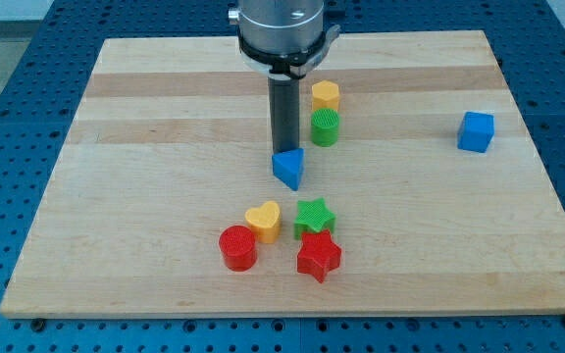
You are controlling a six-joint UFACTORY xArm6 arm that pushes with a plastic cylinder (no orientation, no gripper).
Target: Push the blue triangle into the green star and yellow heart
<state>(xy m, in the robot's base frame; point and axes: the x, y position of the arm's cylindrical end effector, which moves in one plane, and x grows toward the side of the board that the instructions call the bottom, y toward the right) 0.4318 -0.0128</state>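
Note:
The blue triangle [288, 169] lies near the board's middle. My tip [283, 152] stands right at its top edge, touching or almost touching it. The green star [313, 215] sits below the triangle, slightly to the right. The yellow heart [264, 221] sits below the triangle, slightly to the left, close beside the star. A gap of bare board separates the triangle from both.
A red cylinder [237, 247] lies left of and below the heart. A red star [318, 256] touches the green star from below. A yellow hexagon [326, 96] and a green cylinder [326, 127] stand right of the rod. A blue cube [476, 131] is at the right.

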